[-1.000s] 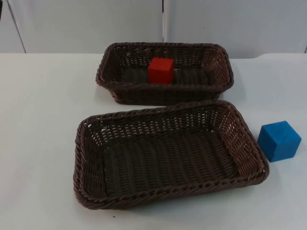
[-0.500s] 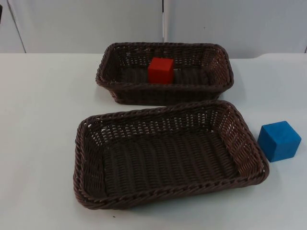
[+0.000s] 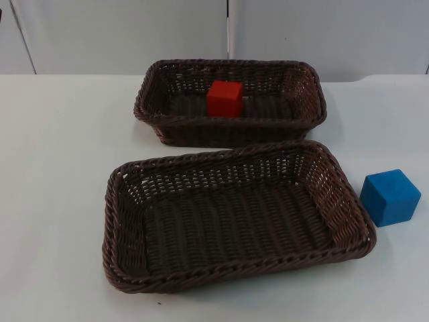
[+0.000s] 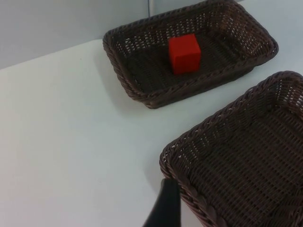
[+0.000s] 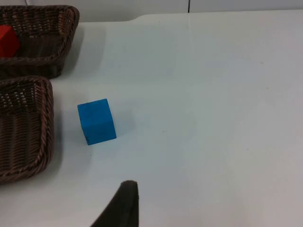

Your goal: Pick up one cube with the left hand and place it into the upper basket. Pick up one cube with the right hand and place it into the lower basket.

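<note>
Upper basket: I see it at the worktop's far edge, near the middle, close to the grey wall.
Red cube: it sits inside the upper basket, on the floor near the middle; I see it in the left wrist view too.
Lower basket: it lies toward the near edge, just in front of the upper basket, slightly skewed. I cannot tell whether the two rims touch.
Blue cube: it rests on the bare worktop near the right edge, just beside the lower basket's right end and apart from it.
Left pincer: I have it above the worktop beside the lower basket's corner, holding nothing I can see; one dark fingertip shows, so I cannot tell how wide it is.
Right pincer: I have it above the bare worktop, near the blue cube and clear of it; width I cannot tell.
</note>
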